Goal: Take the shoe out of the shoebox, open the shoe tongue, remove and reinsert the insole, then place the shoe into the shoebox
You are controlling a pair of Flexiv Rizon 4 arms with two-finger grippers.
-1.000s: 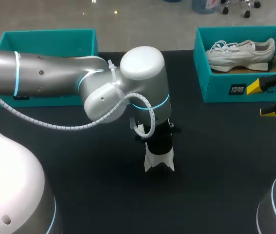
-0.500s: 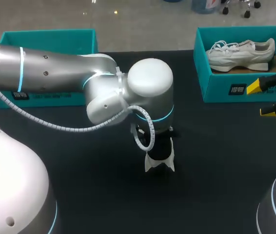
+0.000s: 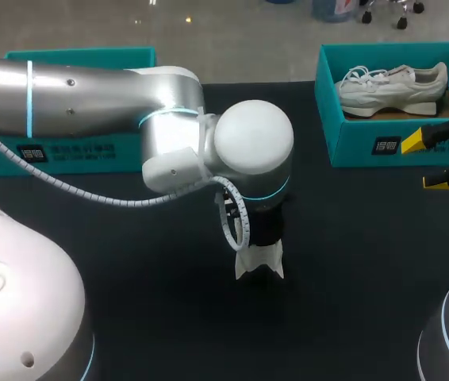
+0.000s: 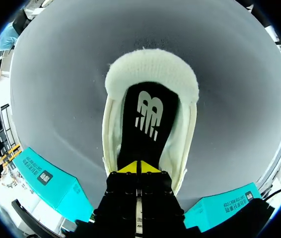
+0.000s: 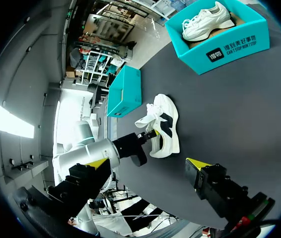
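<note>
A white shoe (image 4: 151,69) stands on the black table under my left arm, and only its end (image 3: 258,263) shows in the head view. Its black insole (image 4: 145,119) lies inside the opening. My left gripper (image 4: 138,167) is shut, its tips down in the opening against the insole; no pinch shows. From the right wrist view the same shoe (image 5: 164,133) stands mid-table with the left arm at its opening. My right gripper (image 3: 427,163) is open by the teal shoebox (image 3: 367,147), well away from the shoe.
Inside the teal shoebox at the back right lies a second white shoe (image 3: 391,87). Another teal box (image 3: 74,151) stands at the back left, partly behind my left arm. My left arm's wrist (image 3: 252,147) hangs over the middle of the table.
My left arm's wrist has swung a little to the right and lower over the shoe. The shoe and the right gripper have stayed where they were.
</note>
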